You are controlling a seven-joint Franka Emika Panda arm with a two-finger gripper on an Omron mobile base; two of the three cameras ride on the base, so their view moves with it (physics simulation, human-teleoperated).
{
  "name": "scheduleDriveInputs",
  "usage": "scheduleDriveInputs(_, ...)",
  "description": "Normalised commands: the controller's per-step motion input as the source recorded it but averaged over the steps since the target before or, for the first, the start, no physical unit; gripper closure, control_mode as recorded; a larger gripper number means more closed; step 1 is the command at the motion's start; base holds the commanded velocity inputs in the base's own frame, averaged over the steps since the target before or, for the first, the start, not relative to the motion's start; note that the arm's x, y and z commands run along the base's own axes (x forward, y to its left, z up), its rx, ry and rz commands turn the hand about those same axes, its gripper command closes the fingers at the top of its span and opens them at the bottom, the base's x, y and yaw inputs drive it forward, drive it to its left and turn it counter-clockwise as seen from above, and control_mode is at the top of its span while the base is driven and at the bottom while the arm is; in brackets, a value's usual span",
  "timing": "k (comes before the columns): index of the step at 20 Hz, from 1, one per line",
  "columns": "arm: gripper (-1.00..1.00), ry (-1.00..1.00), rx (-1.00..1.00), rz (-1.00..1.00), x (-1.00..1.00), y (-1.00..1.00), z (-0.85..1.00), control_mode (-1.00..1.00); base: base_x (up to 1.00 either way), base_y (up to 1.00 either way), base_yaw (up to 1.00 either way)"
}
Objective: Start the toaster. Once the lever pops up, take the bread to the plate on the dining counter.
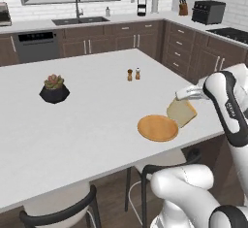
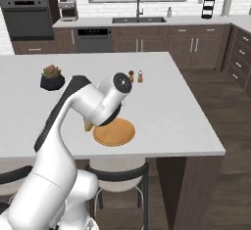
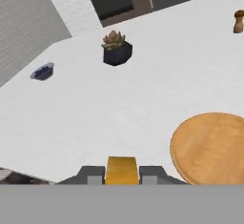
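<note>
I am on the last leg of the job: carrying the squarish slice of pale tan bread with its yellow-orange crust (image 1: 182, 112) to the flat, round orange-brown plate (image 1: 157, 128). My hand (image 1: 180, 96) pinches the slice by its upper edge, fingers pressed onto the crust, which shows as a yellow block between the finger tips (image 3: 122, 169) in the hand view. The slice hangs tilted short of the plate and to its left, above the large plain white table (image 1: 87, 120) with its dark brown wood base.

By my judgement the next move calls for a short shift over the plate's middle, a lowering until the slice lies flat, then a spreading of the fingers. The slice is thin and stiff-looking, so it should drop cleanly; the risk is that it lands half off the shallow rim.

The plate looks smooth with a faint wood-like grain, the table matt and unmarked. Further along it stand a black faceted plant pot with a pinkish-green succulent (image 1: 54, 90) and two small brown shakers (image 1: 133, 74), well apart from my path.
</note>
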Motion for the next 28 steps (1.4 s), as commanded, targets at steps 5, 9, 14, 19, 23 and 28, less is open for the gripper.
scheduleDriveInputs(5,1.0,0.01,0.09,-0.04,0.36,0.0,-0.3,-1.0,0.0,0.0,0.0)
scheduleDriveInputs(9,1.0,0.06,0.0,-0.11,0.55,-0.23,-0.15,-1.0,0.0,0.0,0.0)
scheduleDriveInputs(14,1.0,0.25,0.0,-0.03,0.84,-0.12,-0.27,-1.0,0.0,0.0,0.0)
scheduleDriveInputs(19,1.0,0.28,0.12,0.0,0.4,-0.3,-0.25,-1.0,0.0,0.0,0.0)
scheduleDriveInputs(23,1.0,0.1,0.09,-0.02,0.24,-0.06,-0.25,-1.0,0.0,0.0,0.0)
scheduleDriveInputs(28,1.0,0.02,0.0,-0.08,0.25,0.0,-0.37,-1.0,0.0,0.0,0.0)
